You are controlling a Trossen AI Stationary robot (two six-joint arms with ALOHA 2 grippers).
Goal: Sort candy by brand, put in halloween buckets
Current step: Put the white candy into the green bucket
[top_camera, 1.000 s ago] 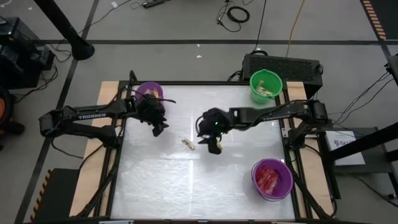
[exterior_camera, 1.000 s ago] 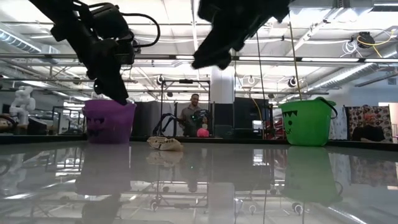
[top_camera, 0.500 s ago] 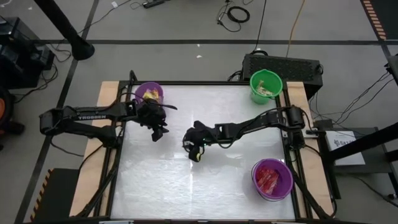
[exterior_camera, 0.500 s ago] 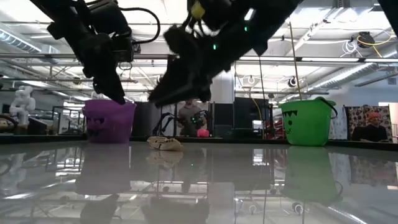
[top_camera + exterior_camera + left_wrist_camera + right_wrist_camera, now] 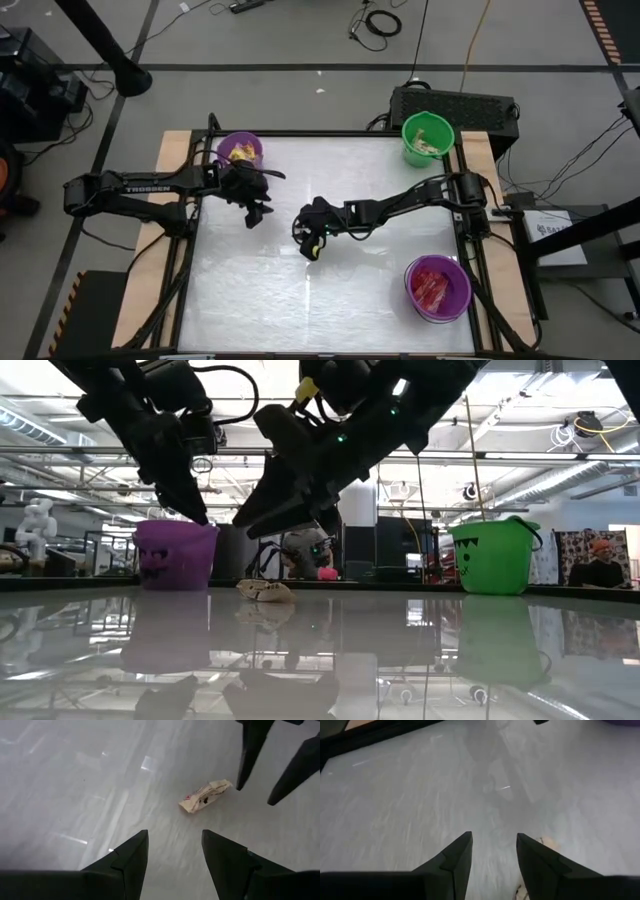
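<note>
Right gripper (image 5: 308, 243) has slid over crinkled tan candy (image 5: 205, 796) on glossy table (image 5: 260, 290).

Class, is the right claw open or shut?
Open: the right claw shows a clear gap between its fingers, holding nothing, above the table.

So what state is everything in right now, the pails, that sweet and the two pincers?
Far purple pail: upright, yellow sweets inside.
Green pail: upright, sweets inside.
Near purple pail: upright, red packets inside.
Tan sweet: lying loose.
Left pincer: open, empty.
Right pincer: open, empty.
</note>
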